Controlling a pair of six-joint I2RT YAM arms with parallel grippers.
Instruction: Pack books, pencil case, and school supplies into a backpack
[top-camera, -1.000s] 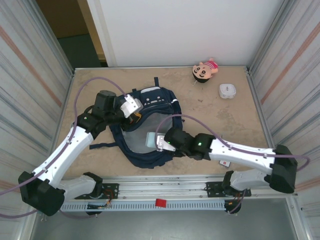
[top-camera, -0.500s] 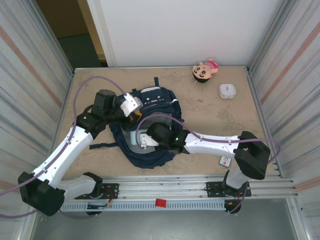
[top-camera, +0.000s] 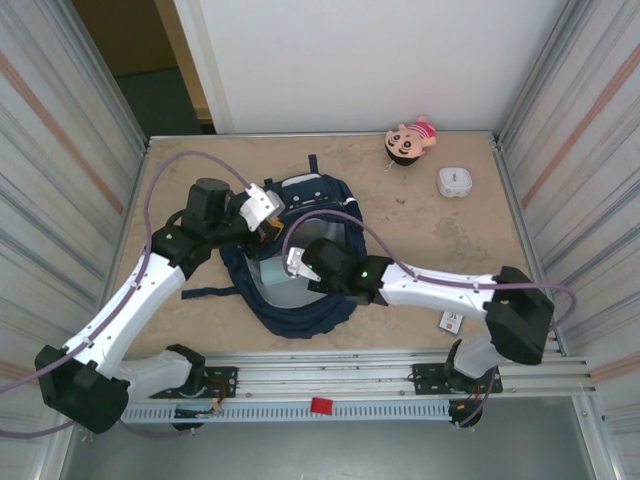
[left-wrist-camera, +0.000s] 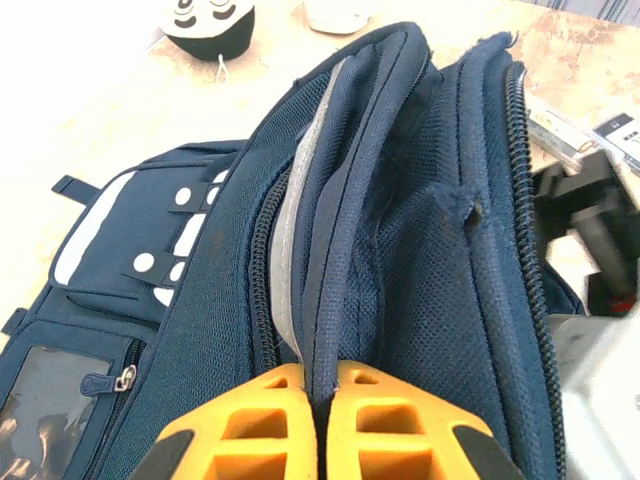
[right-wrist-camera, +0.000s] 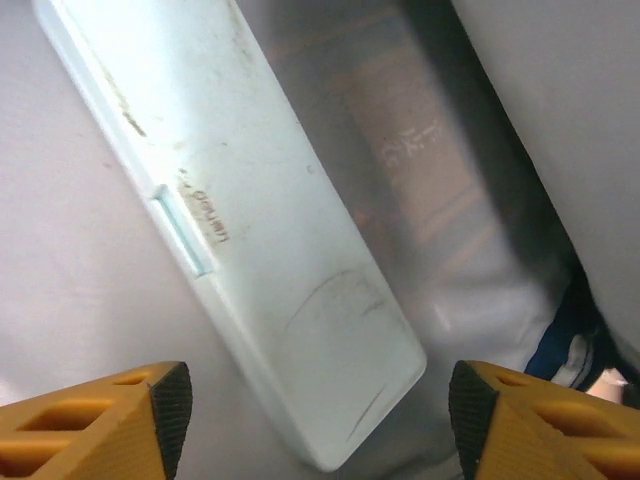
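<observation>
I've released the pencil case (right-wrist-camera: 250, 230) inside the backpack (left-wrist-camera: 400, 250); my right gripper (right-wrist-camera: 320, 410) hovers wide open over it, left gripper (left-wrist-camera: 318, 385) pinching the backpack's rim.

Pink plush doll (top-camera: 410, 140): lies on the sandy, mottled table (top-camera: 430, 230) by its far edge, head pointing left in the top view. White rounded square box (top-camera: 455, 182): near the doll, to its right and a little nearer the camera, not touching it. White back panel (top-camera: 350, 60): directly behind the doll. Corrugated metal walls: one well to the doll's left (top-camera: 60, 130), one on its right (top-camera: 590, 130). Aluminium rail (top-camera: 330, 385) with a small red tag (top-camera: 321, 405): well in front of the doll.
</observation>
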